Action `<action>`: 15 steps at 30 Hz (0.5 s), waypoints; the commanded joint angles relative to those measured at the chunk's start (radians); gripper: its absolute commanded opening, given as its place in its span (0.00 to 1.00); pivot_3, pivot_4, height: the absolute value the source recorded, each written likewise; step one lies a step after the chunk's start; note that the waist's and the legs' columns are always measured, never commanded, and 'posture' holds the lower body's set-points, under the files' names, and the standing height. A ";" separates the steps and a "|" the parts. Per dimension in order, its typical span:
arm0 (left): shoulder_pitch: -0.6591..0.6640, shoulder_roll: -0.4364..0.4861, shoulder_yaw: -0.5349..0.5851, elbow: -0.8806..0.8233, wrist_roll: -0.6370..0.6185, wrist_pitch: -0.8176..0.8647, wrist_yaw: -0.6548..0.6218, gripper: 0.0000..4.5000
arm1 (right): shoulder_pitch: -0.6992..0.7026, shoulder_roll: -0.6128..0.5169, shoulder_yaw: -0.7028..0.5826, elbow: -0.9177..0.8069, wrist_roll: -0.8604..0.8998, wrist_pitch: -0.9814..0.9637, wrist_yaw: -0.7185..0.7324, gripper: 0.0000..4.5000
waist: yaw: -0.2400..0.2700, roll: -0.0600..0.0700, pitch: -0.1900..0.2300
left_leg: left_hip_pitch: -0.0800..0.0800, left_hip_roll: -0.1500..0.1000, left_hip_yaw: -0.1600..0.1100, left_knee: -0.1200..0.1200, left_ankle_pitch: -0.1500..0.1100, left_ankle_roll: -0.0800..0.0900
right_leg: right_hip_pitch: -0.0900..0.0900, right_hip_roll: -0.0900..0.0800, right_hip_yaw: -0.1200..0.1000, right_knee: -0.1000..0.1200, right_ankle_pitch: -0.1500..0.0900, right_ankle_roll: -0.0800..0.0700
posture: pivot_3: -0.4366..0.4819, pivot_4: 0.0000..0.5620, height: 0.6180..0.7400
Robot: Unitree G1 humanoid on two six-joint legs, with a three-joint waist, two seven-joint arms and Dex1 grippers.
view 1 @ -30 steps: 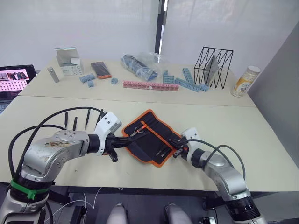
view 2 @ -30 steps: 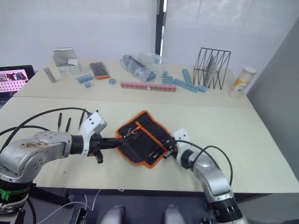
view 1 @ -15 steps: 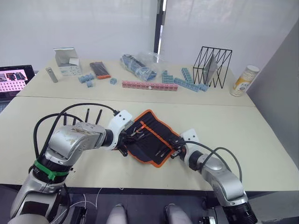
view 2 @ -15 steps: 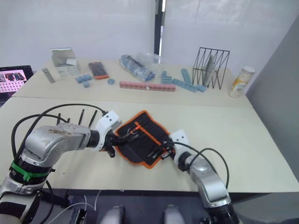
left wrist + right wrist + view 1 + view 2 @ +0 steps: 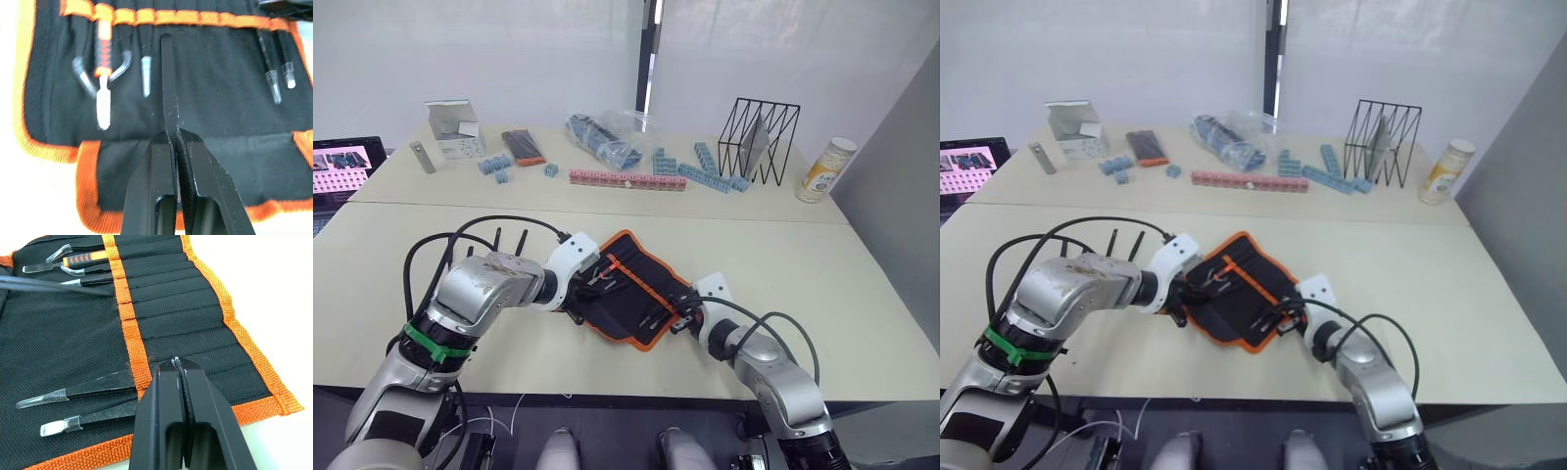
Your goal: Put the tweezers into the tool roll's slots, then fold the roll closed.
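The tool roll (image 5: 636, 286) lies open on the near table, black with orange trim. My left gripper (image 5: 172, 133) sits at the roll's left end, shut on a thin black tweezer (image 5: 166, 83). That tweezer's tip points at the orange slot band (image 5: 195, 17). Three capped tweezers (image 5: 145, 73) and an orange-handled tool (image 5: 102, 58) sit in slots. My right gripper (image 5: 177, 363) is shut, its tips resting on the roll's pocket strip beside two slotted tweezers (image 5: 93, 390). Four loose tweezers (image 5: 497, 238) lie on the table beyond my left arm.
On the far table stand a wire rack (image 5: 762, 137), a can (image 5: 828, 168), a pink brick strip (image 5: 626, 178), blue bricks (image 5: 705, 174), a plastic bag (image 5: 607, 137), a white box (image 5: 455, 127) and a small black-and-orange flat pack (image 5: 524, 145). A laptop (image 5: 342, 166) is at the left edge.
My left gripper has moved right, carrying the tweezer from beside the roll onto it, so its tip now reaches the slot band. The right gripper has stayed on the roll.
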 commanded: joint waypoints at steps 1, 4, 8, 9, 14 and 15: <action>-0.030 -0.022 0.000 0.008 0.026 -0.026 -0.001 0.00 | 0.018 -0.001 0.015 0.021 -0.011 0.043 -0.004 0.01 | 0.000 0.000 0.000 | 0.000 0.000 0.000 0.000 0.000 0.000 | 0.000 0.000 0.000 0.000 0.000 0.000 | 0.48 0.27 1.00; -0.034 -0.035 -0.007 0.022 0.048 -0.037 0.001 0.00 | 0.018 0.000 0.011 0.018 -0.012 0.050 -0.005 0.01 | 0.000 0.000 0.000 | 0.000 0.000 0.000 0.000 0.000 0.000 | 0.000 0.000 0.000 0.000 0.000 0.000 | 0.48 0.27 1.00; -0.046 -0.051 -0.019 0.058 0.078 -0.063 0.003 0.00 | 0.023 0.002 0.015 0.005 -0.010 0.063 -0.004 0.01 | 0.000 0.000 0.000 | 0.000 0.000 0.000 0.000 0.000 0.000 | 0.000 0.000 0.000 0.000 0.000 0.000 | 0.48 0.27 1.00; -0.046 -0.056 -0.015 0.058 0.078 -0.060 0.002 0.00 | 0.024 0.002 0.016 0.003 -0.011 0.065 -0.004 0.01 | 0.001 0.000 0.000 | 0.000 0.000 0.000 0.000 0.000 0.000 | 0.000 0.000 0.000 0.000 0.000 0.000 | 0.48 0.27 1.00; -0.035 -0.040 -0.013 0.034 0.085 -0.051 -0.006 0.00 | 0.024 0.001 0.014 -0.003 -0.011 0.074 -0.004 0.01 | 0.000 0.000 0.000 | 0.000 0.000 0.000 0.000 0.000 0.000 | 0.000 0.000 0.000 0.000 0.000 0.000 | 0.48 0.27 1.00; -0.032 -0.034 -0.013 0.031 0.087 -0.051 -0.008 0.00 | 0.023 0.000 0.014 -0.002 -0.011 0.076 -0.004 0.01 | 0.000 0.000 0.000 | 0.000 0.000 0.000 0.000 0.000 0.000 | 0.000 0.000 0.000 0.000 0.000 0.000 | 0.48 0.27 1.00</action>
